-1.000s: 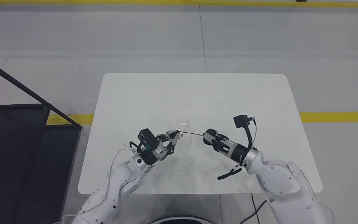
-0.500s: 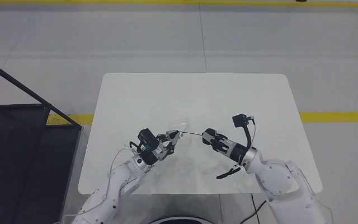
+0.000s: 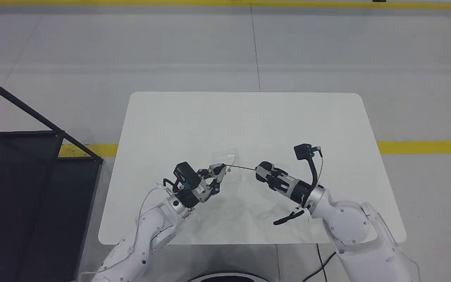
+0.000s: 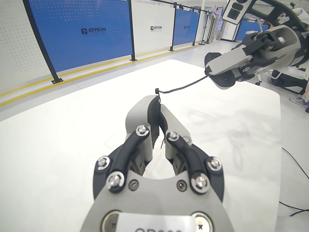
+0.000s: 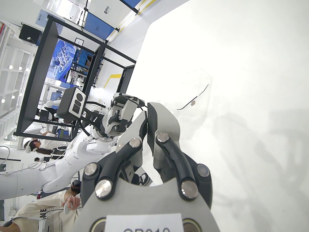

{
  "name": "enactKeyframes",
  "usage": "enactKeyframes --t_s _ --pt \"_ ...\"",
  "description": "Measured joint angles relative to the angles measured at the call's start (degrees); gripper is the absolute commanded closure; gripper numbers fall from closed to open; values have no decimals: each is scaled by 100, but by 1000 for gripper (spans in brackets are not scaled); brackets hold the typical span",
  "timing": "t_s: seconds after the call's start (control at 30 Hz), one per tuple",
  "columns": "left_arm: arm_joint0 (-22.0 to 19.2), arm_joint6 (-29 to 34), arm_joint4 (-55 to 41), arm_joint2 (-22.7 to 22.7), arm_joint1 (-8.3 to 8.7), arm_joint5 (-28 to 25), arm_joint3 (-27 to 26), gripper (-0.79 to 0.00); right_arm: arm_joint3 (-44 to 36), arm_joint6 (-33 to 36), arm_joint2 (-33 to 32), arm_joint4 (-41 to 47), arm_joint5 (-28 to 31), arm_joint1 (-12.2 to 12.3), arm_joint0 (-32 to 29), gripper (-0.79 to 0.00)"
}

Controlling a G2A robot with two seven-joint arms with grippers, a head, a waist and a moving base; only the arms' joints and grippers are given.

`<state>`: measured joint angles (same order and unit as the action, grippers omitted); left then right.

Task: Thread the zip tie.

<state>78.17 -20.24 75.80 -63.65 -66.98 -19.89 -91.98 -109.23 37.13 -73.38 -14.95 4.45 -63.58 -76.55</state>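
Barely anything has shifted in the last second: the left gripper (image 3: 217, 171) stays clamped on the black zip tie (image 3: 239, 168) by its head, and the right gripper (image 3: 260, 170), at its 3 o'clock, stays pinched on the strap's end, so threading looks stalled. A clear plastic wrapper (image 3: 227, 154) lies at 12 o'clock on the white table (image 3: 303, 120), blocking nothing.

The white table (image 3: 317, 120) is looking smooth and matt. The thin black zip tie (image 4: 183, 87) is looking like plastic.
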Motion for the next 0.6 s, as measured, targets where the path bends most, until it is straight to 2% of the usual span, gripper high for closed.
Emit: enactKeyframes --t_s 0.6 --pt "35 3 174 -23 -32 81 -20 0 -17 16 4 -17 -19 9 -7 0"
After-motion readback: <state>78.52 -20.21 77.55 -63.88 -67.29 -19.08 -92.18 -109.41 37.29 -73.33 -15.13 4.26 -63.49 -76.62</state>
